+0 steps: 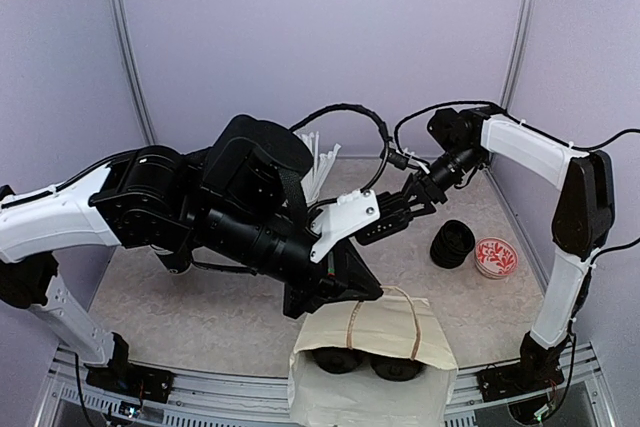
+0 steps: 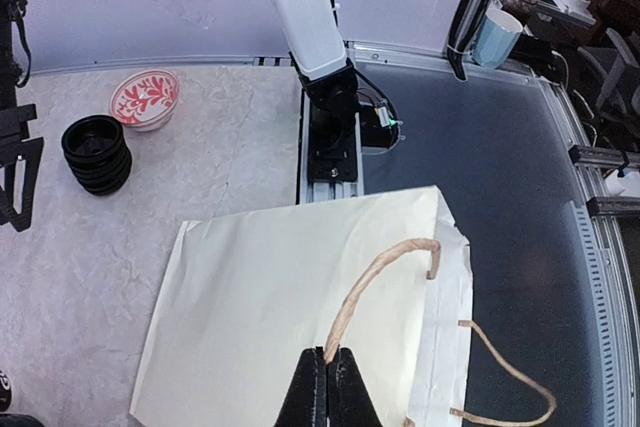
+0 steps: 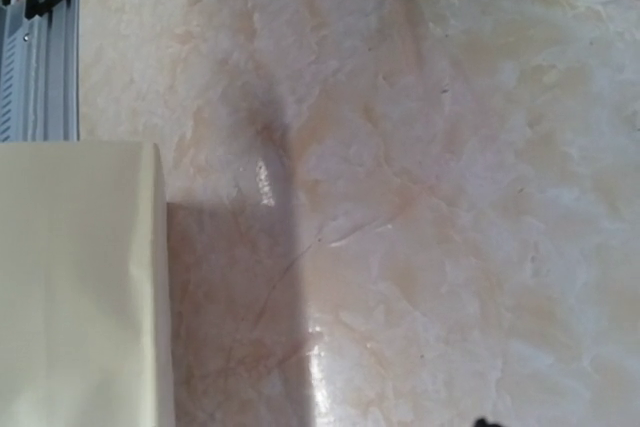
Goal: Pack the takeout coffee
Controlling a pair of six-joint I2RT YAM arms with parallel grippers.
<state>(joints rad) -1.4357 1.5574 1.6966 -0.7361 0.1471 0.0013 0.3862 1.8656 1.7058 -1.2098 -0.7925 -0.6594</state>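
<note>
1. The bag [image 1: 370, 387] sits at the near edge of the surface [image 1: 180, 297], under the left end effector [image 2: 328, 379], its handle [image 2: 385, 272] between that end effector's fingers [image 2: 310, 399].
2. Two cups [image 1: 338, 359] lie side by side in the bag.
3. The lid stack [image 1: 452, 243] lies right of the right end effector [image 1: 385, 219]; the bowl [image 1: 495, 257] is just beyond.

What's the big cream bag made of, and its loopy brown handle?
The cream bag looks like matte paper: its sides are flat and dull with sharp creases. Its brown handle seems to be twisted paper cord, judging by the spiral ridges.
</note>
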